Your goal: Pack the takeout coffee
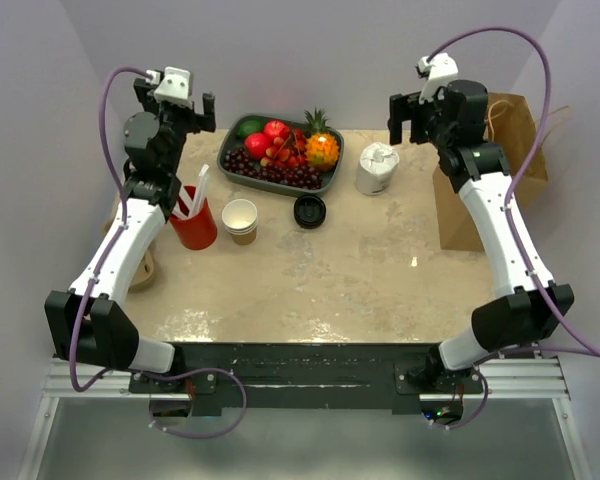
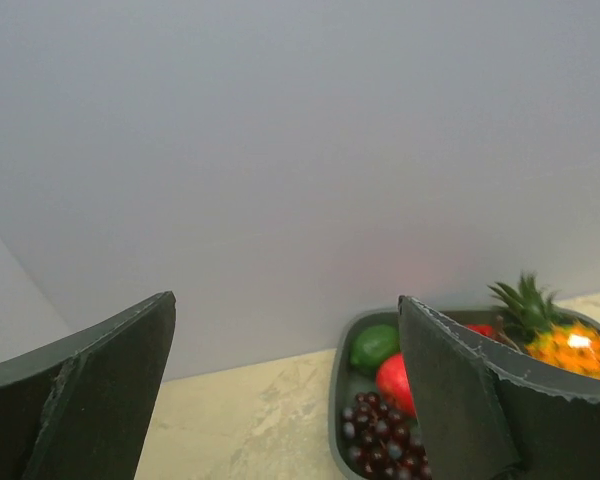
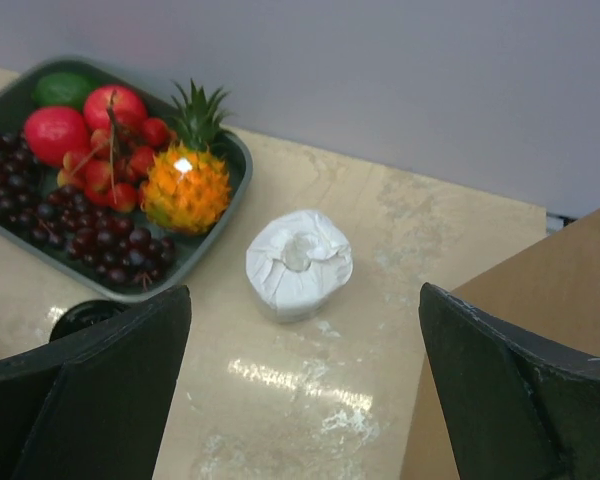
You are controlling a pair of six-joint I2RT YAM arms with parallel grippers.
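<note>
The takeout coffee [image 1: 240, 219] stands left of the table's middle as a small brown paper cup, white inside, with no lid on it. Its round black lid [image 1: 309, 211] lies flat on the table to the cup's right. In the right wrist view the lid [image 3: 80, 314] peeks out behind a finger. My left gripper [image 1: 187, 117] [image 2: 285, 300] hangs open and empty above the back left corner, facing the wall. Above the back right, my right gripper [image 1: 407, 124] [image 3: 305, 292] is also open and empty. A brown paper bag [image 1: 486, 172] [image 3: 540, 330] stands at the right edge.
A dark tray [image 1: 224, 160] [image 2: 337, 385] [image 3: 242, 165] of fruit sits at the back centre. A white paper-wrapped bundle [image 1: 377, 167] [image 3: 298, 263] stands between tray and bag. Just left of the brown cup is a red cup with white straws [image 1: 194, 224]. A tan round thing [image 1: 145, 270] lies at the left edge.
</note>
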